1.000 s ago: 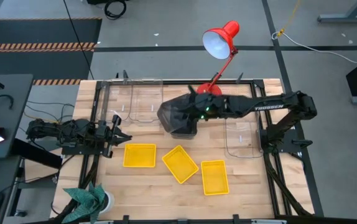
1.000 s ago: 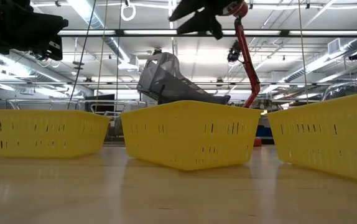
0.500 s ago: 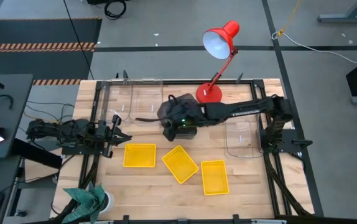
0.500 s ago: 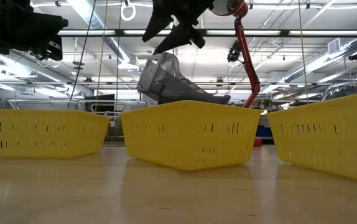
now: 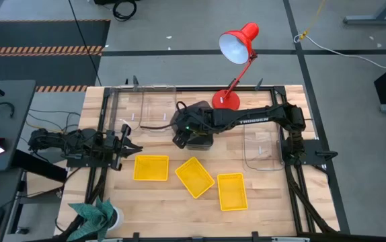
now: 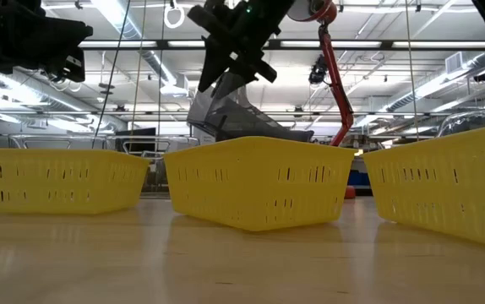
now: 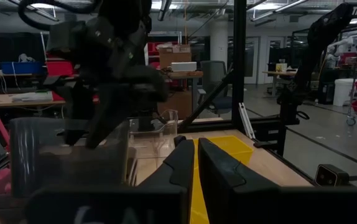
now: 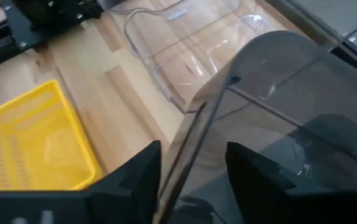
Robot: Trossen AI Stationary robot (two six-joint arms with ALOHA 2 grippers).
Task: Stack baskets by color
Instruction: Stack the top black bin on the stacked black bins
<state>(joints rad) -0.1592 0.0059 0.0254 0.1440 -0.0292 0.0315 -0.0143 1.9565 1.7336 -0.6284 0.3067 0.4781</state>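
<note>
Grey baskets [image 5: 194, 128] are nested at tabletop [image 5: 274, 202] centre. Right claw [image 8: 188, 177] is spread astride the upper rim; a grip seems next. Left claw [image 7: 194, 165], pressed together, waits at the left edge.

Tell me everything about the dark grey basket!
The dark grey basket is smoky, see-through plastic with rounded corners. It sits tilted at the back middle of the table, near the red lamp's base and beside a clear basket. The right end effector straddles its rim, fingers apart.
</note>
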